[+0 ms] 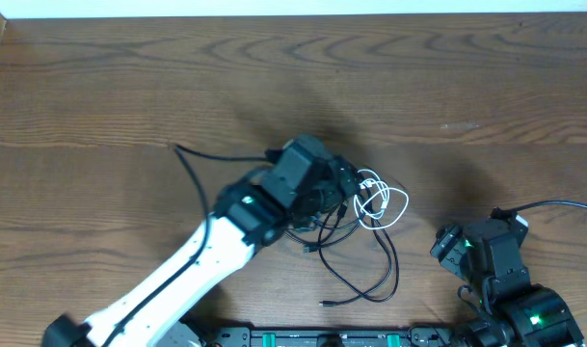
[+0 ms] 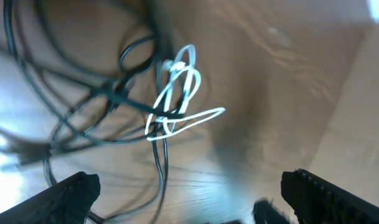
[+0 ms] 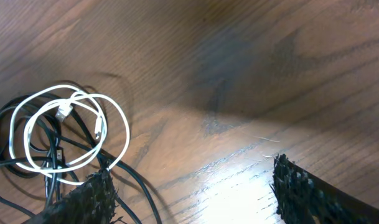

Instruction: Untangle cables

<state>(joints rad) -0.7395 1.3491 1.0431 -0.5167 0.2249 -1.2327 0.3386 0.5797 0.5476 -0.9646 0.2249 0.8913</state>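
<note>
The cables lie tangled at the table's middle. A thin white cord [image 1: 382, 202] is coiled in small loops on top of several black cords [image 1: 370, 275] that trail toward the front edge. My left gripper [image 1: 345, 189] hangs just left of and above the white cord [image 2: 177, 99], open wide. One black cord [image 2: 159, 180] runs across the table between its fingers [image 2: 71, 196], untouched. My right gripper [image 1: 445, 243] is open, low over bare wood to the right of the tangle. Its left fingertip [image 3: 83, 199] is well clear of the white cord [image 3: 65, 134] and black cords [image 3: 136, 183].
The left arm's thin black wire loops out to the left, passing over the arm [image 1: 226, 231]. The right arm's thicker wire [image 1: 553, 204] arcs at the far right. The table's far edge [image 1: 293, 15] meets a white surface.
</note>
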